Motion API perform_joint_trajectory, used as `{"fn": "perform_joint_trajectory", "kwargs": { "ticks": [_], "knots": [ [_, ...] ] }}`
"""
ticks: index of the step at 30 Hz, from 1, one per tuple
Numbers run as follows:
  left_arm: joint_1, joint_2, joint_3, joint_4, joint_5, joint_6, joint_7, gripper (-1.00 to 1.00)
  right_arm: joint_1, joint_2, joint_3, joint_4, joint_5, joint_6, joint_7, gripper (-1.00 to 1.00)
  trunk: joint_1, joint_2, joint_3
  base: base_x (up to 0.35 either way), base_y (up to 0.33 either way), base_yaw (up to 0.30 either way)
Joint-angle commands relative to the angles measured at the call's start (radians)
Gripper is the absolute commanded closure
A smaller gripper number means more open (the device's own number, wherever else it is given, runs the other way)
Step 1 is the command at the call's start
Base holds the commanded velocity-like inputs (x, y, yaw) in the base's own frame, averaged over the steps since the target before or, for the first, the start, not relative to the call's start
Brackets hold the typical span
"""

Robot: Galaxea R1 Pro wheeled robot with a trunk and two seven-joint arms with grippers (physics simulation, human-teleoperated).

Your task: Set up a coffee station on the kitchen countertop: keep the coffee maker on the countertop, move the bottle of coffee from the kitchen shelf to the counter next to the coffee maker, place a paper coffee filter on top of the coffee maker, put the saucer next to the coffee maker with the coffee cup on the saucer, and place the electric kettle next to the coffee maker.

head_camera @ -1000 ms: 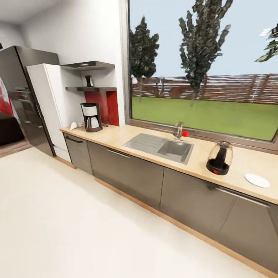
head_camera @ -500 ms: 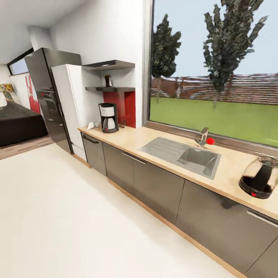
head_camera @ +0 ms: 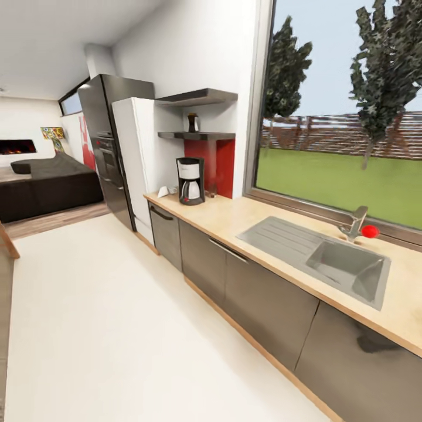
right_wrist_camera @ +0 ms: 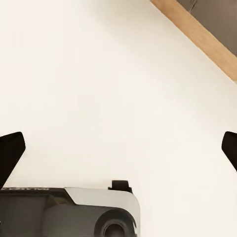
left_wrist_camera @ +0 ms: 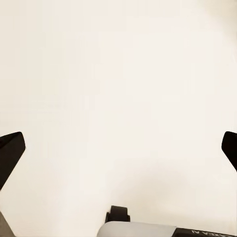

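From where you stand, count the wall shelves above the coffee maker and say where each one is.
2. The upper shelf juts from the wall beside the window; the lower shelf sits under it, above the coffee maker, and carries a dark bottle. None seems hidden.

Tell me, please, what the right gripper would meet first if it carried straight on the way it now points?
Probably the pale floor. In the right wrist view the right gripper has its jaws wide apart and empty, with nothing but floor between them; the wooden plinth under the cabinets lies off to one side. How far the floor is cannot be told.
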Motion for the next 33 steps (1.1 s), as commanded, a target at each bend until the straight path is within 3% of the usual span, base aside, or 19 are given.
{"fn": "perform_joint_trajectory", "kwargs": {
  "ticks": [1,33],
  "knots": [
    [-0.001,0.0,-0.001,0.001,0.009,-0.003,0.0,-1.0,-0.001,0.0,0.0,0.0,0.001,-0.003,-0.001,-1.0,0.001,-0.002,-0.002,0.336,0.0,0.277],
    [-0.001,0.008,-0.001,0.001,0.01,-0.004,0.0,-1.0,-0.001,0.001,0.0,0.0,0.001,-0.003,-0.002,-1.0,0.001,-0.002,0.014,0.336,0.0,0.262]
  ]
}}
